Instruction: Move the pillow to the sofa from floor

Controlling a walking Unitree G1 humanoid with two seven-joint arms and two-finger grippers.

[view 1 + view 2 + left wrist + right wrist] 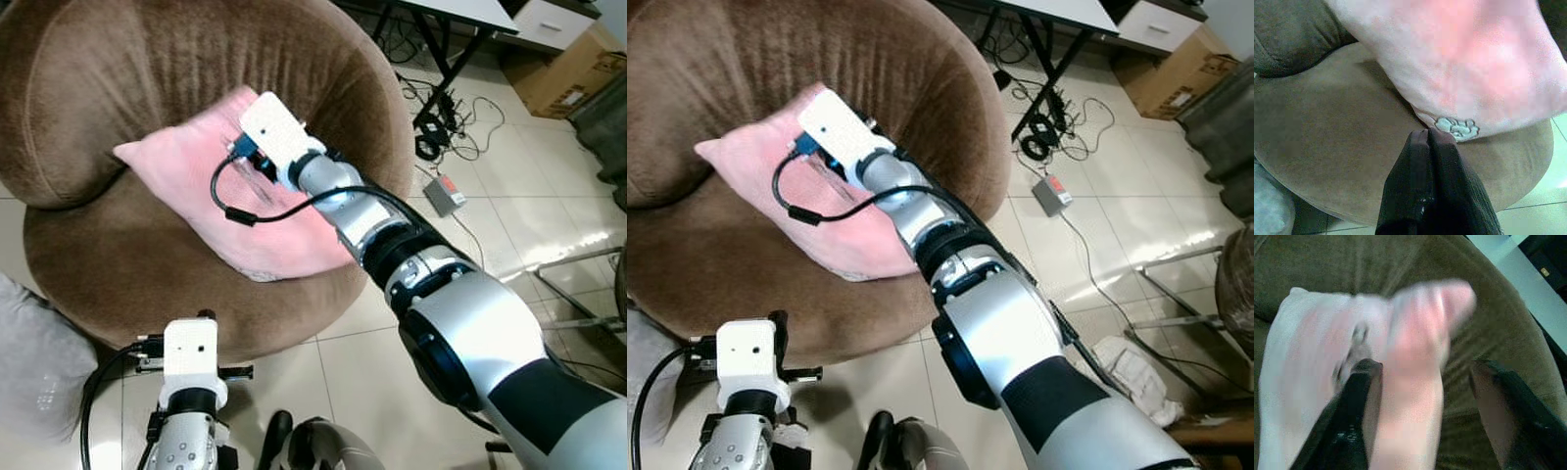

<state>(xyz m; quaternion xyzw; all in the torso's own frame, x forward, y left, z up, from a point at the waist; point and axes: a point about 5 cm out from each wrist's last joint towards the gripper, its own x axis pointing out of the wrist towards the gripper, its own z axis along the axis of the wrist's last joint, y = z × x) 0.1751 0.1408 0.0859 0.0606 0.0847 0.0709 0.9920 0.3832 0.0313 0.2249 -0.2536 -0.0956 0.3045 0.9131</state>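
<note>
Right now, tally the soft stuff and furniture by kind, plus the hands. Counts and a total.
Pink pillow: 1
Grey cushion: 1
Brown sofa: 1
Cardboard box: 1
Hands: 2, left hand shut near the sofa's front edge, right hand open astride a fold of the pillow
Total: 6

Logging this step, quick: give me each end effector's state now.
Left end effector: shut, holding nothing, in front of the sofa.
Right end effector: open, fingers straddling a fold of the pink pillow.
</note>
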